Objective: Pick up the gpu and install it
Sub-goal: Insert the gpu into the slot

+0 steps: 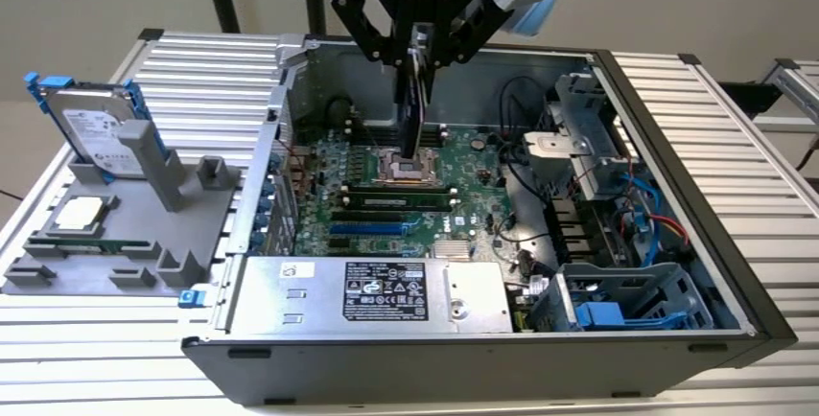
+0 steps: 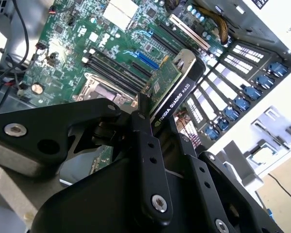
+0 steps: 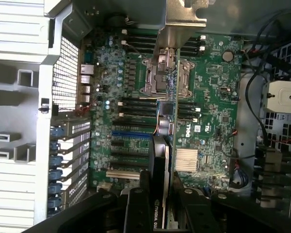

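One hard drive stands in the grey holder on the bench at the exterior view's left; rightward, inside the open computer case, the jaws clamp the gpu upright over the CPU socket.

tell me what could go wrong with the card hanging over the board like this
The card hangs on edge right above the open socket; a slip could damage it.
The gripper pinches only the middle, so the card may swing or tilt.
It is not lined up over the blue slots; lowering here could strike board parts.
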You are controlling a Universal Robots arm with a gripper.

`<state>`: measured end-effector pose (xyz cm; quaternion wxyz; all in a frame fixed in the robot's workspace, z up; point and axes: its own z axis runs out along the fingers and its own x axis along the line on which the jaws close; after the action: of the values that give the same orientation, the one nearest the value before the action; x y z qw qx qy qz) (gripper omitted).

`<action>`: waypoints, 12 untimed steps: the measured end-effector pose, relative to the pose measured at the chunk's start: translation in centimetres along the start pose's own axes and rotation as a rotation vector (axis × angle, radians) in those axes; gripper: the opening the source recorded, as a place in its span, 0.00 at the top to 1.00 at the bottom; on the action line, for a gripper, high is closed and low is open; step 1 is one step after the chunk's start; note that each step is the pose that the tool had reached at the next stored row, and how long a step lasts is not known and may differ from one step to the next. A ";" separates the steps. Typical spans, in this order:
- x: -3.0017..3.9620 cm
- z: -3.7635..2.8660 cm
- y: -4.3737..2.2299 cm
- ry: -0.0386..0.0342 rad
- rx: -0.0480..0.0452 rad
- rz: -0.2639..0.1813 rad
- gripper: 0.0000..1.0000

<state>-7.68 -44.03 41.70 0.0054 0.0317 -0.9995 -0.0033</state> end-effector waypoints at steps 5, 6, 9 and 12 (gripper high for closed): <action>0.00 0.00 0.00 0.0000 0.0000 -0.006 1.00; 0.00 0.00 0.00 0.0000 0.0000 -0.006 1.00; 0.00 0.00 0.00 0.0000 0.0000 -0.006 1.00; 0.00 0.00 0.00 0.0000 0.0000 -0.008 1.00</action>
<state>-7.68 -44.04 41.70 0.0053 0.0357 -0.9993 -0.0033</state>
